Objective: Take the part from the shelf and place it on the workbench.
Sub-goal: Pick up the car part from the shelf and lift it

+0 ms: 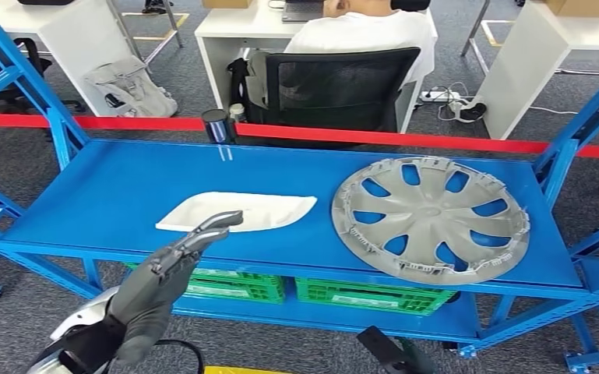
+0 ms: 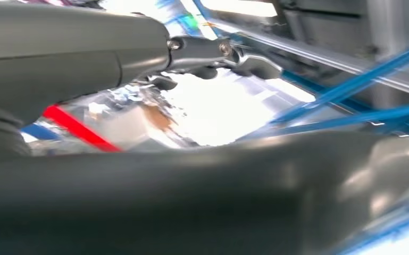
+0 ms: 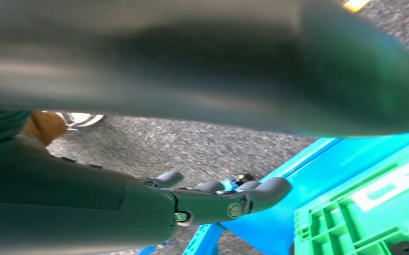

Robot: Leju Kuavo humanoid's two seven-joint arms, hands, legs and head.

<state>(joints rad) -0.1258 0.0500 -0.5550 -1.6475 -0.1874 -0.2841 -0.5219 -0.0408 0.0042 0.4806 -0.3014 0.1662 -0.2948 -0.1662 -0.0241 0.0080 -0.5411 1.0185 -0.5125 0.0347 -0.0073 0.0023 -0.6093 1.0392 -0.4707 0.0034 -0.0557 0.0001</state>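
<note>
Reaching up from below at the left, over the front edge of the blue metal shelf (image 1: 109,195): the left robot hand (image 1: 173,261), dark grey, fingers stretched forward and slightly apart, holding nothing, fingertips (image 1: 230,219) overlapping the near edge of the flat white plastic tray-like part (image 1: 237,210). Lying flat on the shelf's top deck, left of centre: that white part, apart from the large round silver plastic hubcap (image 1: 430,216) resting to its right. Sitting on the lower shelf level, side by side: two green plastic crates (image 1: 366,294). Stretching across behind the shelf: a red barrier tape (image 1: 405,139), with a person in a white shirt (image 1: 362,35) seated on a black mesh office chair (image 1: 335,86) beyond it. Hanging low near the shelf's blue frame and a green crate in the right wrist view: the right robot hand (image 3: 213,199), fingers extended and loosely open, gripping nothing.
</note>
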